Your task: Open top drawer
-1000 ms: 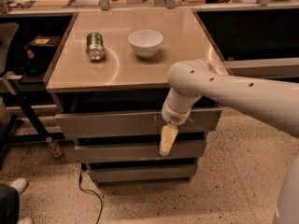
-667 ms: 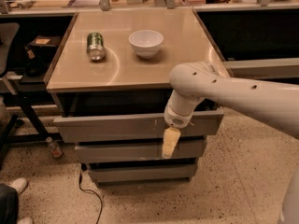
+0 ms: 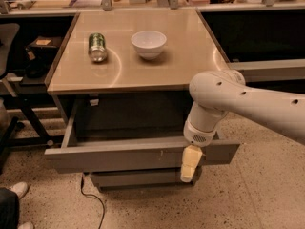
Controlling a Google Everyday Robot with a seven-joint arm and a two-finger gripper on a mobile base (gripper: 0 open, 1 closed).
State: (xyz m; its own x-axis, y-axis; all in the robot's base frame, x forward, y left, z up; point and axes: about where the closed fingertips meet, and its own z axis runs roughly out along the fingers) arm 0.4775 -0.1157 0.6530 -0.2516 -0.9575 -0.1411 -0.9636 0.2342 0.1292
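Note:
The top drawer (image 3: 119,156) is a wide grey handleless drawer under the tan tabletop (image 3: 143,66). It stands pulled well out, its dark inside showing between the tabletop edge and its front panel. My gripper (image 3: 189,163) hangs from the white arm at the drawer front, right of centre, with its pale yellow finger (image 3: 189,162) reaching down over the panel's top edge. A narrower grey drawer front (image 3: 138,178) shows below.
A green can (image 3: 97,46) lies on its side and a white bowl (image 3: 149,43) stands on the tabletop. A black cable (image 3: 93,199) trails on the speckled floor. A shoe (image 3: 16,191) is at lower left, chair legs at left, dark shelves on both sides.
The top drawer has slid out much further toward the camera, and my gripper has moved with its front panel, down and nearer in the view.

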